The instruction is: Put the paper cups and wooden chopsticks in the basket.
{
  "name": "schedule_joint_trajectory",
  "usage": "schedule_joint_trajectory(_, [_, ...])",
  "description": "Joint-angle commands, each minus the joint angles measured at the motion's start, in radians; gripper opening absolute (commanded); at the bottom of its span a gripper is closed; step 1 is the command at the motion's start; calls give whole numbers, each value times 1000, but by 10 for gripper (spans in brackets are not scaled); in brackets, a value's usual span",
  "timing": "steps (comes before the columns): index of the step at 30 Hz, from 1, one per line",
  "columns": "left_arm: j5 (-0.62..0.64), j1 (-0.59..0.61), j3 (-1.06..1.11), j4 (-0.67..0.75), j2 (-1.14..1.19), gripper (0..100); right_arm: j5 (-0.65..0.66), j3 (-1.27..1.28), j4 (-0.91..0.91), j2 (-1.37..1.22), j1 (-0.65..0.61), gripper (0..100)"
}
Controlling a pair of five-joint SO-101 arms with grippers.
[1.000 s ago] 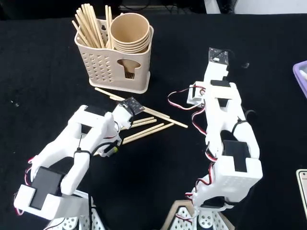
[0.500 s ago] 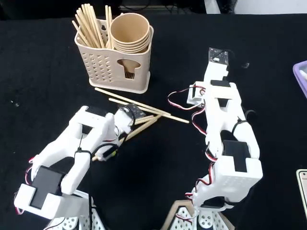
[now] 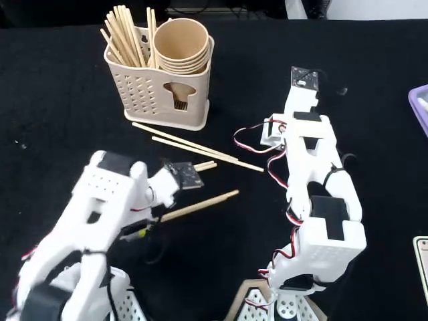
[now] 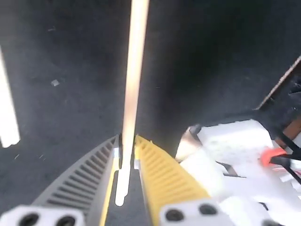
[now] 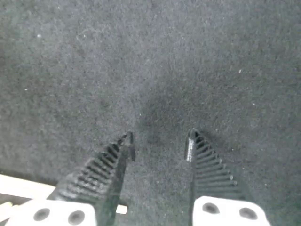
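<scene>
In the high view, the basket [image 3: 160, 93] stood at the far side of the black table [image 3: 60, 134]. A stack of paper cups [image 3: 180, 43] and a bundle of chopsticks [image 3: 124, 37] stood upright inside it. Two loose chopsticks [image 3: 194, 146] lay on the table just in front of the basket. My left arm [image 3: 100, 207] was near them, and two pairs of chopsticks stuck out from under it toward my right arm [image 3: 314, 174]. A card [image 3: 421, 257] at the table edge was too small to read.

In the left wrist view, my left claw [image 4: 126, 141] was clenched on one of those pairs, close to one of its ends.

In the right wrist view, my right claw [image 5: 160, 141] was released, with its jaws apart above the table.
</scene>
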State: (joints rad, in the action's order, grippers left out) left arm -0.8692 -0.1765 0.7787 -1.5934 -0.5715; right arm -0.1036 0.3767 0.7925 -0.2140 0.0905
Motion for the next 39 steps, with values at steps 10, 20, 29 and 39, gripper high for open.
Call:
schedule_joint_trajectory(10, [143, 246, -418, -12, -344, 30, -6, -44, -20, 4, 15, 189])
schedule_joint_trajectory(20, [753, 214, -581, 497, -387, 30, -8, -48, -20, -13, 14, 188])
schedule_joint_trajectory(29, [1016, 214, -504, 994, -241, 30, -6, -111, -14, -94, 14, 188])
schedule_joint_trajectory(39, [1109, 188, -479, 1310, 64, 30, -6, -128, -12, -96, 12, 188])
